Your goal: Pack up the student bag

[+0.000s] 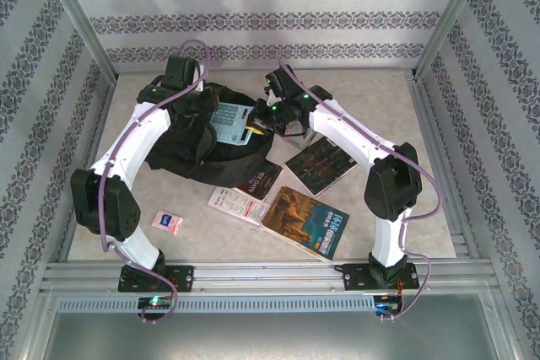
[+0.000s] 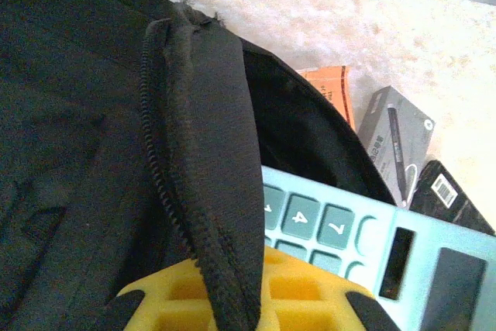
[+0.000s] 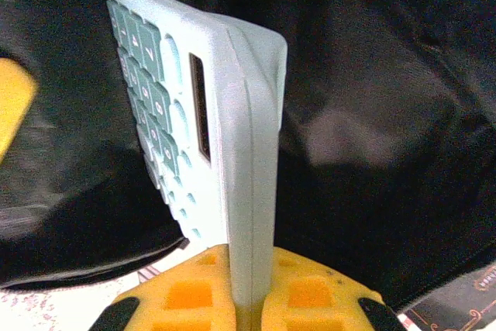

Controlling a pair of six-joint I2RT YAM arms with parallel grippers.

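- The large soft black fabric backpack [image 1: 190,158] lay slumped at about 10 o'clock from the table's middle, between the two arms. Its long axis seemed to run from 10 towards 4 o'clock with the mouth upward, though folds made that uncertain.
- The flat pale-teal plastic calculator [image 3: 232,137] stood over the mouth, clamped edgewise in the right gripper [image 3: 248,304]. It could catch the rim or twist loose.
- The left gripper [image 2: 232,300] was pinched on the zipper edge [image 2: 194,153]. If that fabric slipped, the mouth would collapse.
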